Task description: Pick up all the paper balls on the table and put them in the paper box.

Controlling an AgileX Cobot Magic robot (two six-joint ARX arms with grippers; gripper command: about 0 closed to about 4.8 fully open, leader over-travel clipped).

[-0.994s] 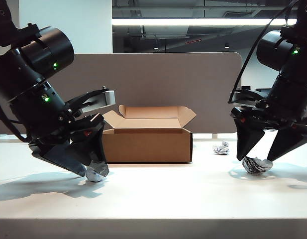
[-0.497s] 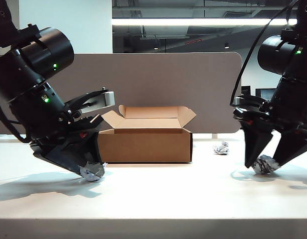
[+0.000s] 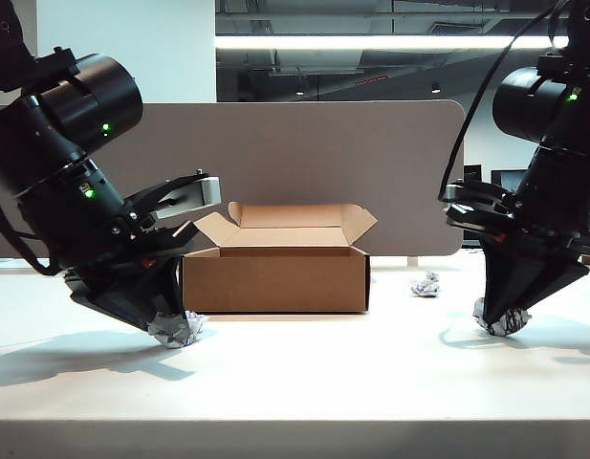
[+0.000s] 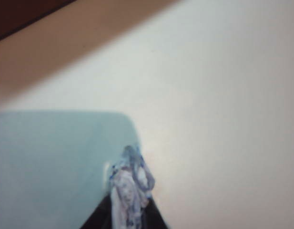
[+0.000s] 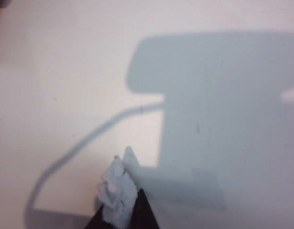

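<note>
The brown paper box stands open at the middle of the white table. To its left, my left gripper is down at the tabletop, shut on a whitish-grey paper ball; the left wrist view shows that ball pinched between the dark fingertips of the left gripper. On the right side, my right gripper is shut on a paper ball with dark print, and in the right wrist view this ball is squeezed in the right gripper. A third small paper ball lies loose right of the box.
A grey-brown divider panel stands upright behind the box along the table's far edge. The box's flaps stick up and outward. The near table edge runs across the front.
Both grippers have closed: the left one's jaws came together on the whitish ball, the right one's on the printed ball, which is now squeezed narrower. Neither arm has travelled.
</note>
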